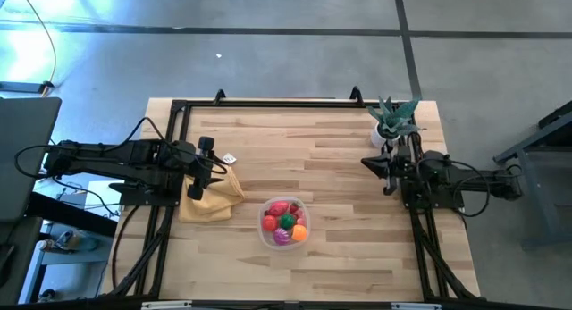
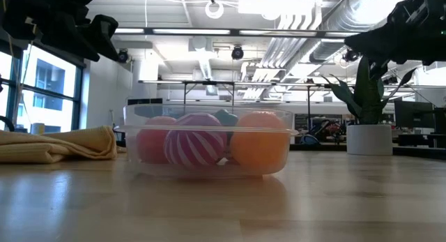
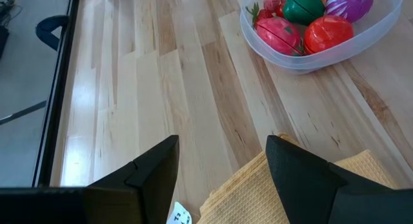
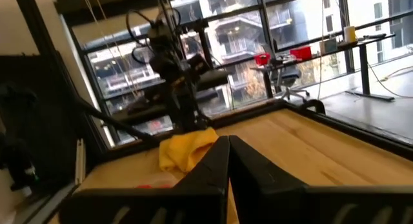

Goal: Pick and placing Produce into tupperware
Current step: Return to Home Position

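Left gripper (image 3: 222,146) first: fingers partly open with nothing between them, hanging above the far end of the mustard-yellow cloth (image 3: 258,192) near the tabletop's (image 1: 340,158) left edge. From its wrist cam I see cloth under one finger and plain planks under the other, plus a small white tag (image 3: 179,216) right at the cloth's edge. The dark frame rail (image 3: 61,101) runs along that side of the table, just beside the arm.

Right gripper (image 4: 228,143) is pinched closed on nothing, fingertips meeting. It sits by the right edge, pointing in across the table. The spiky potted plant (image 1: 393,118) is just behind it in the far right corner, so that corner is tight.

Between the two grippers there's a wide run of bare wood across the middle and far half of the tabletop, and that's where I've got room to swing.

The tupperware (image 1: 263,222) sits around mid-width, a bit toward the near edge, just right of the cloth but apart from it, and well apart from the right arm. The produce (image 1: 284,222) is piled inside it: red, green, orange and a striped magenta piece. In the low view the tub's walls rise about as high as the fruit. More bare wood runs between the tub and the near edge.
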Robot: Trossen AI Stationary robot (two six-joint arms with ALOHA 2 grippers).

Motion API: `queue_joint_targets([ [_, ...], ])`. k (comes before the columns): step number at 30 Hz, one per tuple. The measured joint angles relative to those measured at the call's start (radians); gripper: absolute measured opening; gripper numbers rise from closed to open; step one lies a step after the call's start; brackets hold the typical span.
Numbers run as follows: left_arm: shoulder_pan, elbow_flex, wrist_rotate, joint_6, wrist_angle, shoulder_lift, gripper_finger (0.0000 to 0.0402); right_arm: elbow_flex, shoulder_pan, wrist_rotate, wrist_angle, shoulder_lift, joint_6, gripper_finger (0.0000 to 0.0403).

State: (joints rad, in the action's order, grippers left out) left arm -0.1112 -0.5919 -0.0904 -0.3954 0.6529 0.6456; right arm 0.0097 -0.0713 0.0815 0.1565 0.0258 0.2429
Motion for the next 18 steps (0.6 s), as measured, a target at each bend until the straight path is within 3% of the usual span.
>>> queue_joint_targets([
  [18,0.0,0.0,0.011,0.0,0.0,0.0,0.0221,0.0,0.0,0.042,-0.126,0.003,-0.008,0.0],
])
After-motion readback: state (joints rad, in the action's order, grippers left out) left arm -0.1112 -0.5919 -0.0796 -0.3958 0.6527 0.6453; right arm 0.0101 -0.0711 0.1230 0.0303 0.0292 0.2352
